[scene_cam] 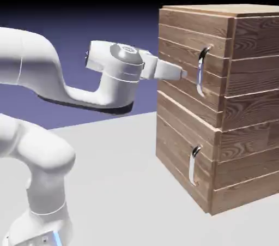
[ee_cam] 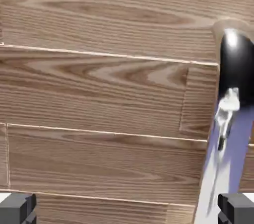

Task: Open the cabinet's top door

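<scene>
Gripper [scene_cam: 185, 75] of the white robot arm reaches level toward the exterior view's right, its jaws wide open and holding nothing, near the curved vertical silver handle [scene_cam: 201, 72]. That handle is on the upper wood-plank door [scene_cam: 182, 59], shut on the boxy brown cabinet [scene_cam: 253, 103]. Below sits the shorter wood-plank door [scene_cam: 182, 149] with a smaller silver handle [scene_cam: 193, 166]. The pale grey tabletop [scene_cam: 120, 174] lies beneath.

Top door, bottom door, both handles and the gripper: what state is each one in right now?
Top door: closed
Bottom door: closed
Top handle: upright, nothing gripping it
Bottom handle: upright, nothing gripping it
Gripper: open, near the top handle, holding nothing
</scene>
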`<action>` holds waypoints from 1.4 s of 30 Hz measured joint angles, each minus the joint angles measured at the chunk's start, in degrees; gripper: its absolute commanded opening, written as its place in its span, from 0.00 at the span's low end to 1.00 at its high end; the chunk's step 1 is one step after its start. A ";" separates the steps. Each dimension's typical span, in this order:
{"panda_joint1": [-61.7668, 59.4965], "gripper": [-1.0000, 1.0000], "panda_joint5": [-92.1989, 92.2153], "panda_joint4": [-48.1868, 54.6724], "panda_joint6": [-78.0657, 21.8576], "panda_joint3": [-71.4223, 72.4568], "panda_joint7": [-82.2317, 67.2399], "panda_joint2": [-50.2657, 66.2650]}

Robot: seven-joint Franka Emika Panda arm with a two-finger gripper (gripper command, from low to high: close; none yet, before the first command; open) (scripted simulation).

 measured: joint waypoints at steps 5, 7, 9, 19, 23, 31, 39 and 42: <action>3.04 0.50 -12.46 1.05 -0.65 -3.80 9.52 -2.18; 4.25 0.50 -17.44 1.48 -0.91 -5.32 13.32 -3.05; 5.47 0.50 -22.43 1.90 -1.17 -6.85 17.13 -3.92; 12.22 0.50 -42.19 4.89 -2.87 -13.88 32.19 -6.15; 20.10 0.00 -44.25 10.08 -5.56 -18.32 33.64 -1.87; 7.65 0.00 -34.72 0.91 -10.66 -7.63 30.90 -4.11; -7.05 0.00 -16.38 -10.79 -17.04 8.76 24.43 -11.48; -10.61 0.00 -8.91 -14.15 -19.11 14.40 21.55 -14.85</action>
